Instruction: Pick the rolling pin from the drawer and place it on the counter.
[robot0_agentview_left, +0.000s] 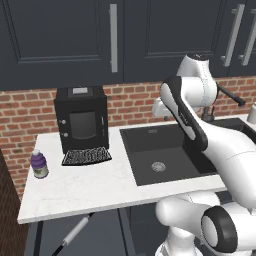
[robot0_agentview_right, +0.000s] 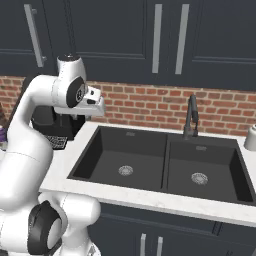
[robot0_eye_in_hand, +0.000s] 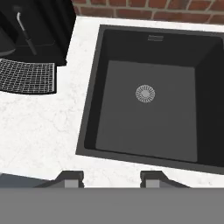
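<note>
The rolling pin (robot0_agentview_left: 76, 233), a slim white-grey cylinder with thin black handles, lies slanted in the dark drawer (robot0_agentview_left: 102, 240), which stands pulled out below the counter's front edge. The white marbled counter (robot0_agentview_left: 90, 190) (robot0_agentview_right: 150, 199) (robot0_eye_in_hand: 39, 127) carries a black double sink. My gripper (robot0_eye_in_hand: 111, 178) hangs high over the counter's front edge at the left basin, pointing down, well above and to the right of the rolling pin. Its fingertips (robot0_eye_in_hand: 71, 177) stand apart with nothing between them. The hand (robot0_agentview_right: 94, 106) (robot0_agentview_left: 159, 107) sits in front of the brick wall.
A black coffee machine (robot0_agentview_left: 80, 120) (robot0_eye_in_hand: 35, 26) with its drip grid stands on the counter's left part. A small purple-labelled bottle (robot0_agentview_left: 39, 165) stands near the left edge. The sink (robot0_agentview_right: 165, 165) has a dark faucet (robot0_agentview_right: 191, 117). A pale object (robot0_agentview_right: 250, 137) sits at far right.
</note>
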